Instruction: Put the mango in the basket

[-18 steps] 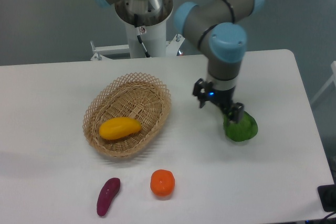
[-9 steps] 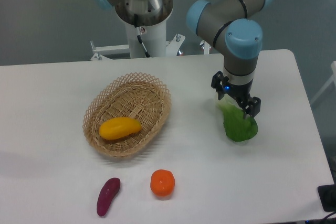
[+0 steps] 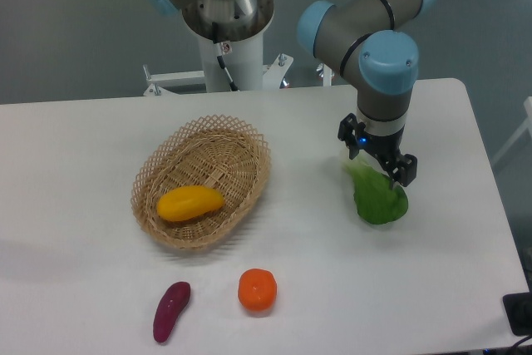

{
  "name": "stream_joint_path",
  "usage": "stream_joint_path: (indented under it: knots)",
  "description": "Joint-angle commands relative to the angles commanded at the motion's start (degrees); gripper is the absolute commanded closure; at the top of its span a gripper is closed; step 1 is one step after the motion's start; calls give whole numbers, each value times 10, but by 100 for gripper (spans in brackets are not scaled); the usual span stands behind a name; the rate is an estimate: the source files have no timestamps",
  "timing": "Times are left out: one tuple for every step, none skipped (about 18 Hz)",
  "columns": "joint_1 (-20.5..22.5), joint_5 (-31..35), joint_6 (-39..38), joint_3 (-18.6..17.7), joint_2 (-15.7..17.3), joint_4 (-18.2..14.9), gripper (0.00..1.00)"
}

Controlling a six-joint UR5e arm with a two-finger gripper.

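Observation:
The yellow-orange mango [image 3: 190, 203] lies inside the tan wicker basket [image 3: 241, 143] at the table's centre left. My gripper [image 3: 376, 160] hangs far to the right of the basket, above a green leafy vegetable [image 3: 381, 199]. Its two fingers stand apart and open, with nothing held between them.
A round orange fruit [image 3: 257, 289] and a purple sweet potato [image 3: 171, 311] lie near the front edge, below the basket. The robot's base column [image 3: 227, 35] rises behind the table. The table's right edge runs just right of the green vegetable.
The gripper has moved right and a little up, from over the vegetable's left side to above it. The mango, basket and other items have not moved.

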Motion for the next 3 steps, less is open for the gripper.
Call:
stream_joint_path:
  knots:
    - [0,1,0,0,0,-1,0]
    - [0,1,-1,0,0,-1,0]
    - [0,1,0,-1,0,0,0]
